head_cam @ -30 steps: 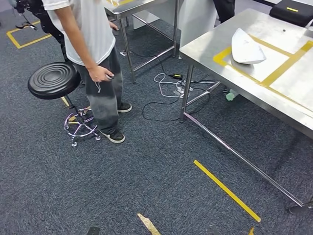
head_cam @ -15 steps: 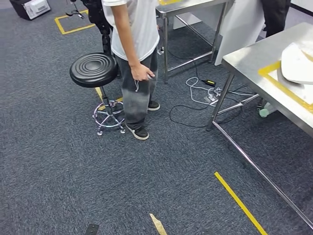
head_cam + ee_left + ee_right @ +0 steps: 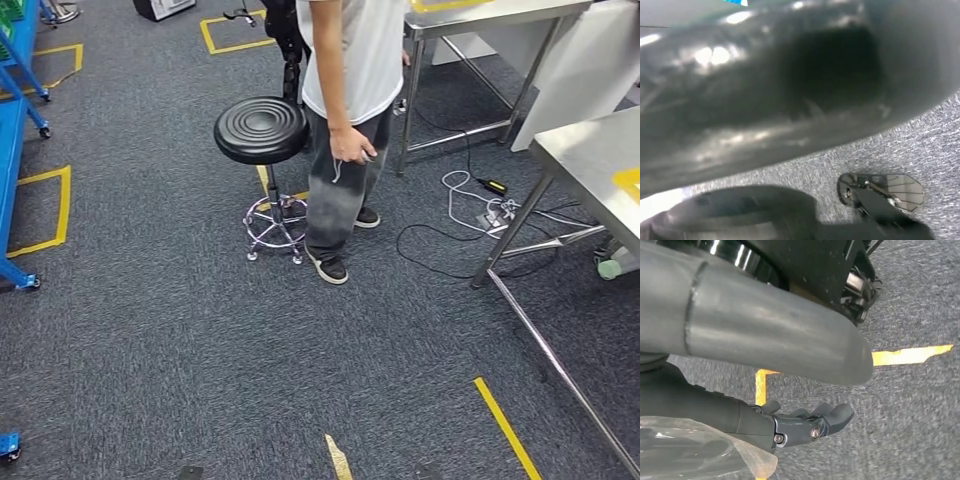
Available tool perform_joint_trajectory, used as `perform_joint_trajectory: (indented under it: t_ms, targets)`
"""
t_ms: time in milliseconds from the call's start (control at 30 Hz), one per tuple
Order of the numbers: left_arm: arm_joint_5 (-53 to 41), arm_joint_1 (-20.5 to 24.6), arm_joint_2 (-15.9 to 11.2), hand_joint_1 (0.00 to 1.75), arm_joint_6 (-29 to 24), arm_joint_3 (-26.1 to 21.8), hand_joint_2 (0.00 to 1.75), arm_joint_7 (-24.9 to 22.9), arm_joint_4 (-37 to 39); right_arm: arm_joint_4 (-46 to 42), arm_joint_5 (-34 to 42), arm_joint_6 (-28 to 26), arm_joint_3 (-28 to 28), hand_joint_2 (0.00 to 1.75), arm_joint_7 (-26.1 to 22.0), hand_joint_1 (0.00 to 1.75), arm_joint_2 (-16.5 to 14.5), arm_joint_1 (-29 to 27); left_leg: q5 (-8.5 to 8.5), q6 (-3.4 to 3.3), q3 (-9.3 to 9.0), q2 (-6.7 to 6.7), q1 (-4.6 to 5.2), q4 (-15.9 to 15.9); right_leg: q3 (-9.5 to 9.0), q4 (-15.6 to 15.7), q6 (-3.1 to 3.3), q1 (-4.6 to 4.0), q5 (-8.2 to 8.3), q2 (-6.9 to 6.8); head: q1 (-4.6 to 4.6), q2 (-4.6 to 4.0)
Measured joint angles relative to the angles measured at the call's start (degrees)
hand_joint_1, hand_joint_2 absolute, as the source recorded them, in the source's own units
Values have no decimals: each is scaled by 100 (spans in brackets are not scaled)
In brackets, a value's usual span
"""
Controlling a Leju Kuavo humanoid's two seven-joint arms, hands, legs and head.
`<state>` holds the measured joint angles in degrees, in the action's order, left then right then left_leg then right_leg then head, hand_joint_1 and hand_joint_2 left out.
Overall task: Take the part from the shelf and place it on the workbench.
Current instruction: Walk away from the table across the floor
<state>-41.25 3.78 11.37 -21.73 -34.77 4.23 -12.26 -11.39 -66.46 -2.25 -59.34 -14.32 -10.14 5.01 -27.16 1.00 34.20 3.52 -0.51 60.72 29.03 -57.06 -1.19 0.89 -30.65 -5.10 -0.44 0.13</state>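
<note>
Spanning grey carpet (image 3: 151,330), yellow tape (image 3: 507,430), steel workbench (image 3: 596,160), right hand (image 3: 806,425) fingers extended, empty, left hand's state unclear.

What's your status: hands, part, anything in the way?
Right hand open, empty; left hand blurred, can't tell. Blue shelf far left, workbench right. Person and stool ahead.

The grey carpeted floor (image 3: 151,330) is marked with yellow tape lines (image 3: 506,428). A black stool (image 3: 261,131) and a tangle of cables (image 3: 468,200) are seen on it, beside the steel worktop (image 3: 585,160) at right.
</note>
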Motion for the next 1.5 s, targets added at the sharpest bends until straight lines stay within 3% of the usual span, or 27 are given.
perform_joint_trajectory:
  t_ms: [33,100,133,200,267,300,333,367,433,500,567,667,833,867,900,967,1000,1033,1100,1167,1200,1267,1300,1367,1400,1433,1500]
  targets:
    - [29,9,7,0,-11,-14,0,29,0,1,-45,11,18,0,11,0,0,5,0,-31,-58,71,25,-133,-16,-3,-38,-13,-22,-60,5,0]
    - [106,5,16,0,-55,-76,0,133,0,1,-160,51,79,0,23,0,0,39,-35,-120,-53,-5,59,-152,-58,8,-102,-12,-50,-175,16,0]
    - [146,-7,20,0,-85,-116,0,190,0,1,-220,74,124,0,25,0,0,68,-33,-160,-60,-64,61,-166,-69,-9,-132,3,-85,-157,22,0]
    - [205,-11,35,0,-139,-193,0,291,0,0,-317,100,213,0,26,0,1,122,-22,-250,-77,-177,50,-192,64,-310,-165,27,-291,97,47,0]
    - [192,6,61,0,-171,-239,0,327,0,0,-360,88,267,0,22,0,7,137,-22,-313,-82,-310,53,-197,457,-1070,-154,25,-636,400,80,0]
    - [160,12,73,0,-178,-250,0,302,0,0,-369,78,281,0,20,0,10,130,-24,-328,-85,-389,65,-196,680,-1463,-144,18,-755,460,87,0]
    - [115,10,81,0,-180,-256,0,243,0,0,-375,67,299,0,19,0,13,121,-27,-337,-94,-474,77,-195,845,-1709,-129,11,-771,488,90,0]
    - [72,2,85,0,-174,-258,0,151,0,0,-383,61,318,0,20,0,13,112,-31,-341,-106,-563,87,-194,914,-1732,-108,4,-665,505,92,0]
    - [18,-12,85,0,-146,-260,0,-56,0,0,-411,50,360,0,49,0,13,101,-38,-337,-135,-735,97,-193,748,-1147,-51,-8,-188,599,92,0]
    - [22,-16,86,0,-113,-268,0,-174,0,1,-452,49,390,0,119,0,13,84,-52,-311,-134,-885,107,-177,463,-436,-9,-4,123,851,90,0]
    - [45,-32,85,0,-102,-287,0,-193,0,2,-480,50,412,0,186,0,13,62,-46,-253,-99,-1011,91,-169,319,-163,0,-7,140,981,86,0]
    - [60,-69,76,0,-102,-311,0,-193,0,2,-491,50,429,0,213,0,11,46,-26,-185,-67,-1138,65,-179,275,-121,13,-18,143,883,84,0]
    - [62,-74,73,0,-103,-316,0,-193,0,2,-494,50,432,0,213,0,8,43,-48,-170,-63,-1111,74,-156,259,-95,28,-5,153,833,80,0]
    - [64,-70,70,0,-104,-325,0,-193,0,2,-495,50,436,0,213,0,4,39,-142,-149,-8,-978,79,-21,241,-77,48,3,153,771,63,0]
    - [90,-68,67,0,-106,-351,0,-165,0,2,-513,51,450,0,252,0,0,24,-320,-105,180,-792,66,398,213,-62,70,9,139,614,48,0]
    - [127,-65,49,0,-116,-408,0,-41,0,2,-577,7,497,0,337,0,-11,-5,-349,-24,302,-398,25,702,137,-47,93,12,84,251,17,0]
    - [153,-64,40,0,-122,-435,0,47,0,2,-615,-25,518,0,378,0,-16,-15,-258,-5,235,-225,10,586,100,-47,80,8,51,92,19,0]
    - [157,-52,33,0,-126,-449,0,120,0,2,-641,-60,532,0,378,0,-22,-13,-87,-23,30,-90,30,162,74,-54,53,-5,24,17,16,0]
    - [174,-16,30,0,-99,-488,0,233,0,2,-686,-101,552,0,369,0,-25,-9,-56,-84,-110,73,80,-158,40,-53,-11,-32,-14,-99,16,0]
    - [137,-4,22,0,45,-520,0,271,1,1,-750,-130,593,0,361,0,-24,3,-63,-158,-103,-26,97,-179,1,-36,-74,-36,-44,-215,14,0]
    - [88,-8,15,0,178,-526,0,240,2,1,-791,-136,623,0,357,0,-24,12,-58,-192,-111,-91,90,-195,-1,-58,-107,-27,-85,-177,21,0]
    - [-76,-1,3,0,454,-511,0,101,4,1,-886,-134,686,0,360,0,-24,21,-38,-263,-128,-215,63,-226,154,-397,-153,-8,-307,112,57,0]
    - [-177,6,3,0,538,-485,0,9,4,1,-939,-130,721,0,372,0,-24,14,-37,-289,-126,-279,57,-229,329,-750,-161,-1,-479,300,82,0]
    - [-332,13,11,0,567,-418,0,-141,4,2,-1039,-122,793,0,420,0,-24,-20,-42,-321,-126,-433,62,-227,739,-1510,-154,-3,-755,466,97,0]
    - [-367,6,16,0,556,-394,0,-186,4,2,-1080,-120,828,0,443,0,-24,-39,-45,-325,-130,-516,67,-226,866,-1691,-146,-4,-757,487,97,0]
    - [-385,-2,19,0,545,-380,0,-210,4,2,-1109,-119,861,0,464,0,-24,-51,-46,-324,-138,-603,70,-225,891,-1647,-134,-5,-640,502,97,0]
    - [-406,-12,27,0,533,-361,0,-232,4,2,-1144,-119,915,0,496,0,-24,-60,-54,-312,-156,-772,67,-222,656,-981,-100,2,-184,641,98,0]
